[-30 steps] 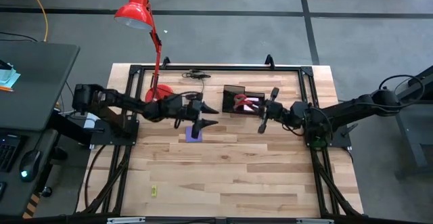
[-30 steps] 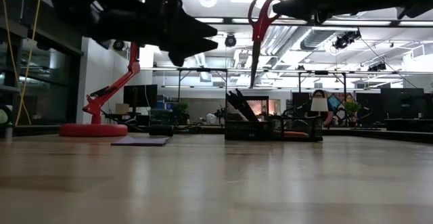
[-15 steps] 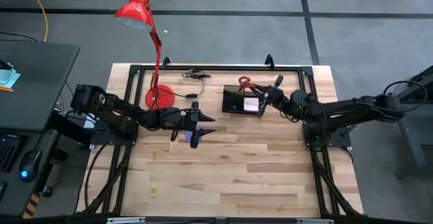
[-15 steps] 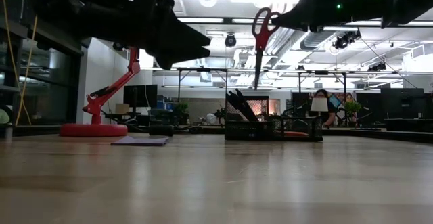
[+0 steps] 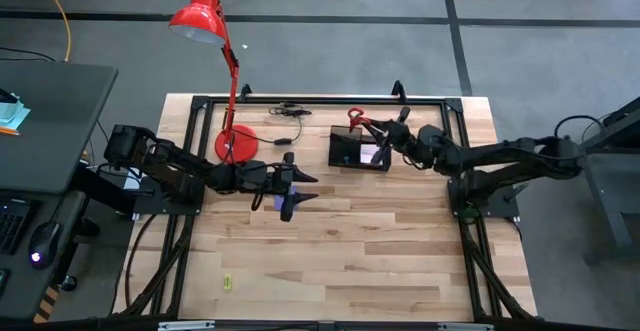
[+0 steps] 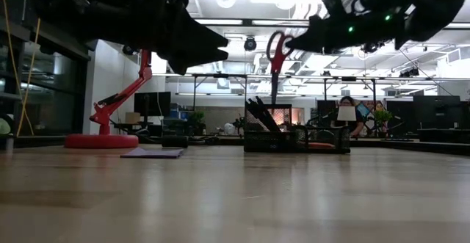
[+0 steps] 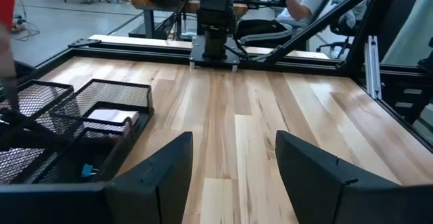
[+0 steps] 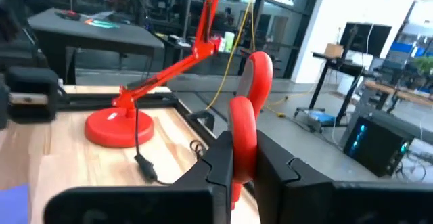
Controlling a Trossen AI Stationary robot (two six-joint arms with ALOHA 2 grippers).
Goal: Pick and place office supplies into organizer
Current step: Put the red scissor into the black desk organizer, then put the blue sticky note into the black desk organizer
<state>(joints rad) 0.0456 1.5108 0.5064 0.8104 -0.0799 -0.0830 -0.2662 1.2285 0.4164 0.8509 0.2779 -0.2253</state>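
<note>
A pale wooden counter (image 5: 340, 251) inside a black frame is seen from above, with an open office hall visible beyond it in the low view. Nearest the front edge, at the left, a tiny yellow-green piece (image 5: 227, 282) lies alone, well apart from everything else. Toward the middle, the left pincer (image 5: 297, 190) hovers with its fingers spread and nothing between them, directly over the purple note pad (image 5: 285, 200), which lies flat on the wood. Farther back, the black mesh organizer (image 5: 358, 149) stands right of the red desk lamp (image 5: 235, 141); black pens (image 6: 258, 114) lean in its taller section and a pink note pad (image 5: 371, 154) lies in a lower one. The right pincer (image 5: 392, 139) is held above the organizer's far side, pressed together on the red-handled scissors (image 6: 275, 59), which hang blades down above the taller section.

The step in hand is judged to be lowering the scissors into a compartment. If the blades are lowered off line, the mesh rim or the leaning pens could be struck and the light organizer tipped or pushed. With the scissors pinched only at the handle, they could swing or slip out early.
</note>
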